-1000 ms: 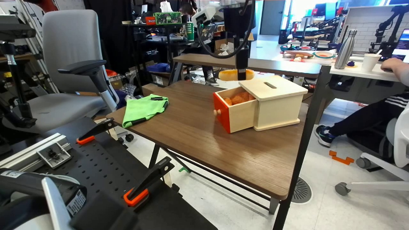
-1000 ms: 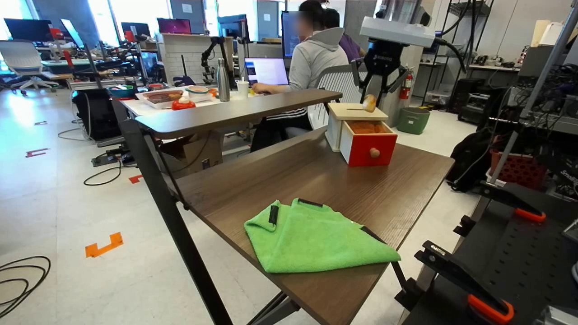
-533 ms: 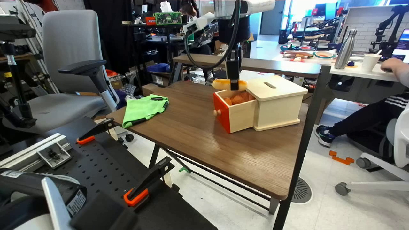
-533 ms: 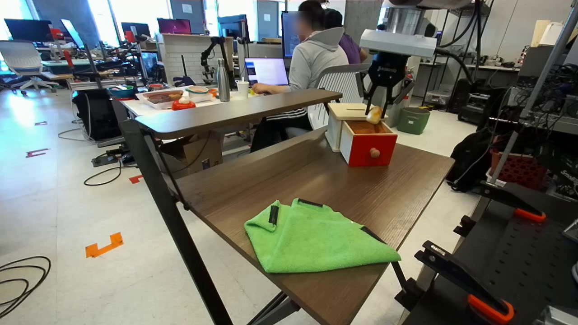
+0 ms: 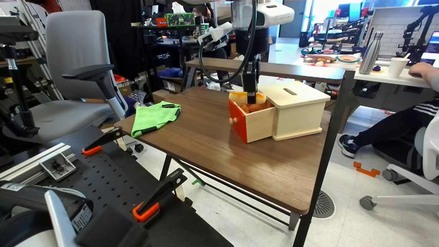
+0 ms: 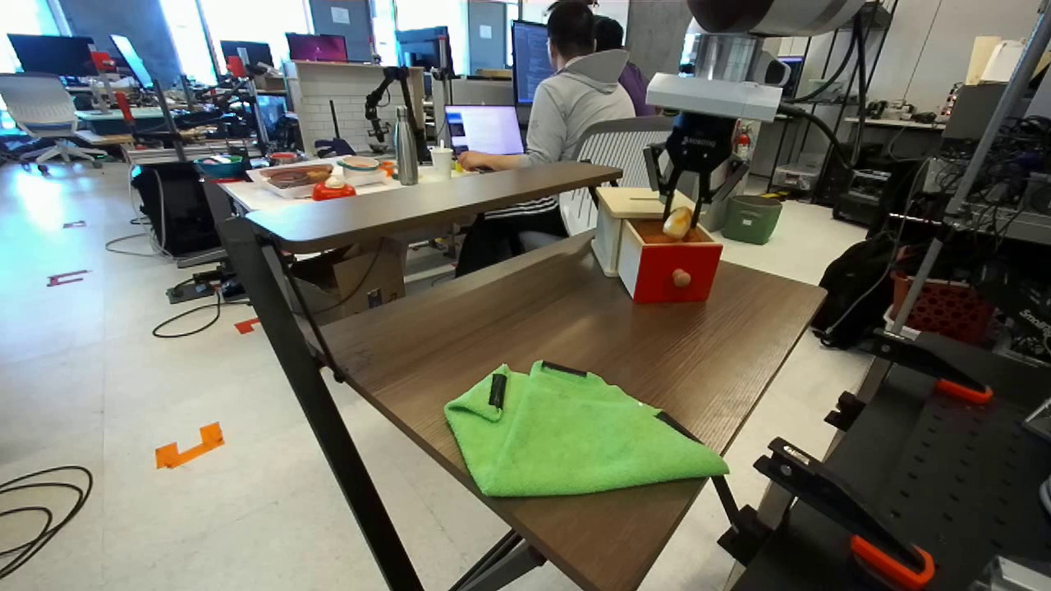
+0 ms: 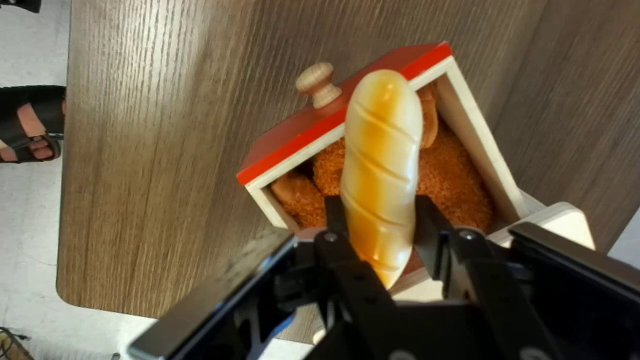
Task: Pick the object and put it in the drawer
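Note:
A toy bread roll, cream with yellow-orange stripes, is in my gripper. It shows in the wrist view (image 7: 382,165) and in both exterior views (image 5: 238,98) (image 6: 677,223). My gripper (image 7: 380,215) is shut on it, one black finger on each side; the fingers also show in both exterior views (image 5: 251,97) (image 6: 682,217). The drawer, with a red-orange front and wooden knob, stands pulled out (image 5: 238,121) (image 6: 669,275) (image 7: 292,145). The roll is over the drawer opening, close to rim height; in the wrist view one end overlaps the front edge.
Fuzzy orange-brown items (image 7: 450,175) fill much of the drawer. The cabinet's pale lid (image 5: 295,93) stands right beside the gripper. A green cloth (image 5: 154,118) lies on the brown table (image 5: 205,116). A raised shelf (image 6: 443,201) runs along one table side.
My gripper has come down with the roll over the open drawer. The drawer, cabinet and cloth have not moved.

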Tool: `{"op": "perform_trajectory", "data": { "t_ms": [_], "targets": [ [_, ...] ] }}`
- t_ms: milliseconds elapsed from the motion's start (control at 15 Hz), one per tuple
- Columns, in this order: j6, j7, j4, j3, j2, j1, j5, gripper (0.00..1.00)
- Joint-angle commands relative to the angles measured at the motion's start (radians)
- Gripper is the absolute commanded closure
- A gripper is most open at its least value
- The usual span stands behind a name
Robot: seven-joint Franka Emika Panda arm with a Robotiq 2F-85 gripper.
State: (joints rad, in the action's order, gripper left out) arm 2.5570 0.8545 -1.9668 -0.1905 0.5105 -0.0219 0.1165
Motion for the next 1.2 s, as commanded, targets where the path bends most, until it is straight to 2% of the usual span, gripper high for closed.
{"op": "perform_trajectory", "data": {
  "t_ms": [0,133,200,267,600,867,1133],
  "targets": [
    [-0.019,0.024,0.046,-0.006,0.030,-0.003,-0.008,0.88],
    [-0.022,0.030,0.055,-0.008,0.038,-0.005,-0.010,0.88],
    [-0.024,0.034,0.057,-0.009,0.039,-0.006,-0.010,0.38],
    [-0.026,0.037,0.058,-0.011,0.040,-0.006,-0.012,0.37],
    [-0.024,0.035,0.053,-0.011,0.034,-0.005,-0.013,0.01],
    [-0.043,0.032,0.041,-0.011,0.015,-0.008,-0.016,0.00],
    [-0.126,-0.042,-0.051,0.027,-0.105,-0.003,-0.009,0.00]
  ]
}}
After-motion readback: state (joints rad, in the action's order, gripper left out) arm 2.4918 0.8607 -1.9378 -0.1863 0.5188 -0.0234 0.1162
